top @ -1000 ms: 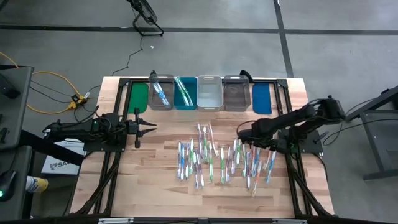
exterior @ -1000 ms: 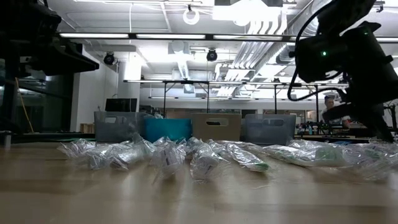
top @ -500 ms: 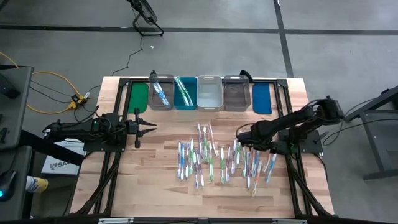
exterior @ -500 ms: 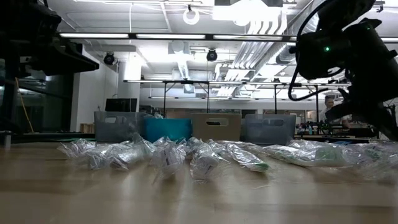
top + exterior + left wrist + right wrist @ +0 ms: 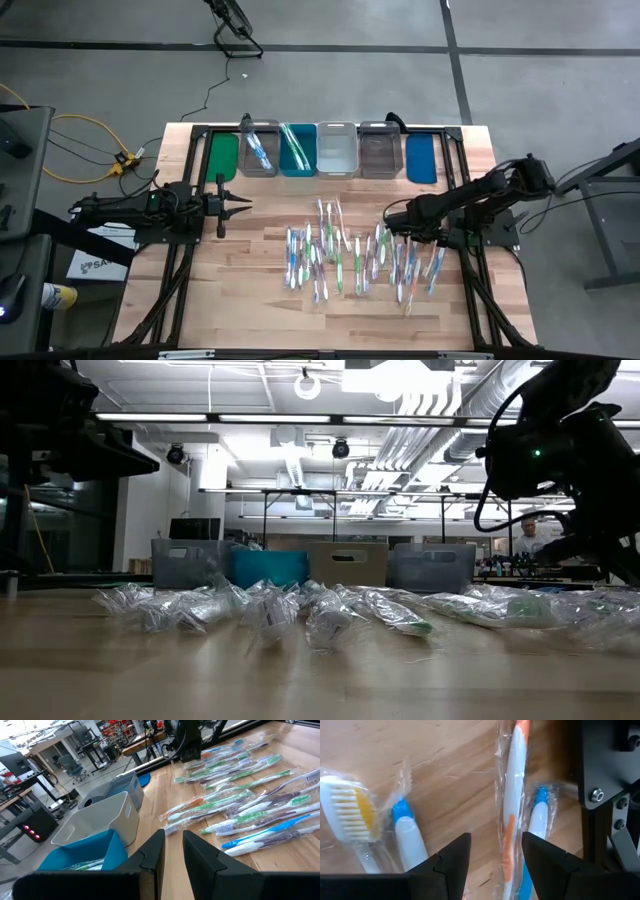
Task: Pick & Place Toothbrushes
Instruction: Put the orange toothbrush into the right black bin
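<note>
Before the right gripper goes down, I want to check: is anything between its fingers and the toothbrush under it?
Nothing visible is. The open right gripper hangs over a wrapped toothbrush with bare table beside it.

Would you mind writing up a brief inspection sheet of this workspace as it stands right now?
Surface: wooden table, bare at its left and front.
Job's things: wrapped toothbrushes scattered across the middle and right; a few already lie in the grey bin and teal bin.
Clutter: nothing seen beyond the row of bins along the far edge and the green and blue mats at its ends.
Grippers: right gripper open, low over the toothbrushes at the pile's right end, holding nothing; left gripper waits at the table's left, jaws slightly apart, empty.
Cables: yellow and black leads on the floor left of the table.
Surroundings: a person beyond the table in the low view.
</note>
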Available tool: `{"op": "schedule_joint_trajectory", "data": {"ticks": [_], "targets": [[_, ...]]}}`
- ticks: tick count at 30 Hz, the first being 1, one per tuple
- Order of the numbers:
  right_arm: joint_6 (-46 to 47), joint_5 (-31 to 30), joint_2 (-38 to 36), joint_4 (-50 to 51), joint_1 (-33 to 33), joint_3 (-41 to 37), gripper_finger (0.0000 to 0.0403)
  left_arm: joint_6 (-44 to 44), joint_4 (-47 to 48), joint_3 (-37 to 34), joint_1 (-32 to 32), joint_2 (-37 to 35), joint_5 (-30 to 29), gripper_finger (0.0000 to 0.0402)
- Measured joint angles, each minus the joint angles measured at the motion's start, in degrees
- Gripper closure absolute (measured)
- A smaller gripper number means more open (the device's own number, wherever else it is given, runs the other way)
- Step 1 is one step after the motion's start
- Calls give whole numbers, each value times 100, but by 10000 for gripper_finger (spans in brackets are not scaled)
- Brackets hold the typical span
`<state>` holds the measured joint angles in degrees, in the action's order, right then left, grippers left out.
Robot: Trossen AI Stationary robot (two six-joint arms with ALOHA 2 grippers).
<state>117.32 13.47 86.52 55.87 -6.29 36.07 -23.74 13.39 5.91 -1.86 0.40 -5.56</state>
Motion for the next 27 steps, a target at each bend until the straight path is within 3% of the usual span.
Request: {"op": "schedule_joint_trajectory", "data": {"ticks": [8, 21, 27], "targets": [[-313, -10, 4, -179, 187, -24, 235, 1, 0, 0, 0, -1, 0, 336], [-494, -122, 13, -327, 235, -13, 385, 1, 0, 1, 0, 0, 0, 336], [-519, -423, -143, 38, 229, 90, 381, 0, 0, 0, 1, 0, 0, 336]]}}
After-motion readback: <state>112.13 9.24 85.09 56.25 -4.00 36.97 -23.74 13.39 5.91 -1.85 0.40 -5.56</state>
